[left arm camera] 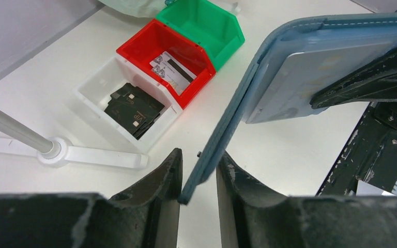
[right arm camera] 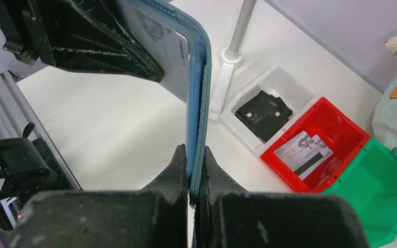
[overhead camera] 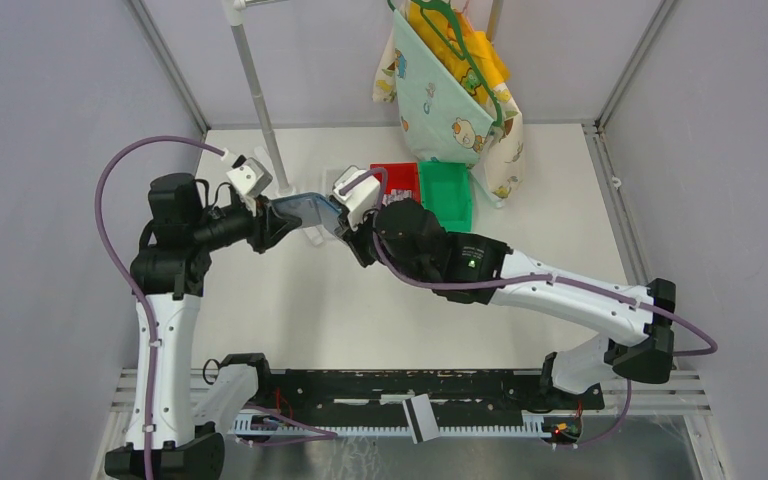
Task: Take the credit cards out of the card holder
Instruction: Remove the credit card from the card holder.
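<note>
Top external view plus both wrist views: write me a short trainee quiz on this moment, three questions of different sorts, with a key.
1. Fill in: the white bin holds ___ cards.
2. Which bin holds the pale credit cards? A white bin, B red bin, C green bin.
3. True or false: the left gripper alone holds the card holder.

Key: 1 black cards. 2 B. 3 False: the right gripper clamps the other flap, so the card holder hangs between the two.
</note>
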